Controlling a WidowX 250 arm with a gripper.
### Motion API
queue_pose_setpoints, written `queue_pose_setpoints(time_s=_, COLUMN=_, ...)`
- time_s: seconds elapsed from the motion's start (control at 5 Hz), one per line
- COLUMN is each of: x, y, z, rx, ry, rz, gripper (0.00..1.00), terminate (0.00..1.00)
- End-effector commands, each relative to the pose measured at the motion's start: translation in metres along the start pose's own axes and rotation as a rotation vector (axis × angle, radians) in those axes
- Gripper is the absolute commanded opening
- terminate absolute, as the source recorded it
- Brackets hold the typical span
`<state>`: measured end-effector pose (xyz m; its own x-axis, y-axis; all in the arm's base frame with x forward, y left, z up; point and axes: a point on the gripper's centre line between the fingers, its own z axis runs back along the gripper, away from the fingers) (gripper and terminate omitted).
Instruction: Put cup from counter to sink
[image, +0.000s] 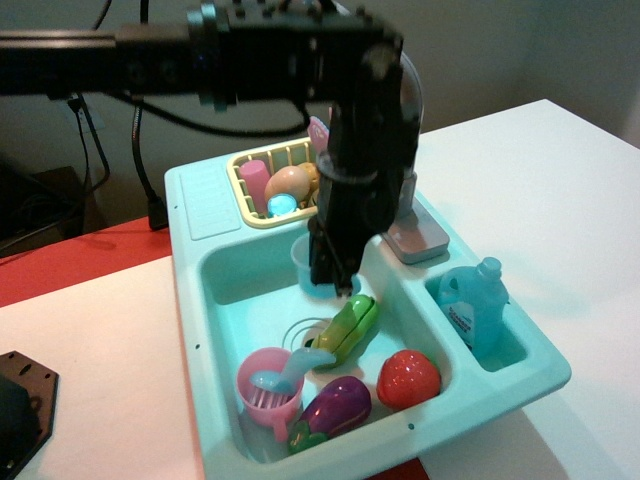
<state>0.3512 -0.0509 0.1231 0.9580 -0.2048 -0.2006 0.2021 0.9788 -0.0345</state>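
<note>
The gripper (335, 283) hangs low inside the sink (225, 290), jaws pinching the cup (304, 254) at its 4 o'clock side; next comes spreading them to release.

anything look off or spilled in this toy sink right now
Nothing looks spilled or broken. The sink holds toy food lying loose: a pea pod, tomato and eggplant, plus a pink cup with a spoon. The gripper is low in the basin with the light-blue cup beside it; its grip is hidden.
</note>
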Motion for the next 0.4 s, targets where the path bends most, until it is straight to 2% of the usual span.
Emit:
queue_pose_setpoints(time_s=0.0, x=-0.007, y=0.012, z=-0.025, rx=0.03, ry=0.004, rz=0.033, gripper=0.0, terminate=0.0)
queue_pose_setpoints(time_s=0.2, x=-0.012, y=0.014, z=-0.038, rx=0.038, ry=0.016, rz=0.045, gripper=0.0, terminate=0.0)
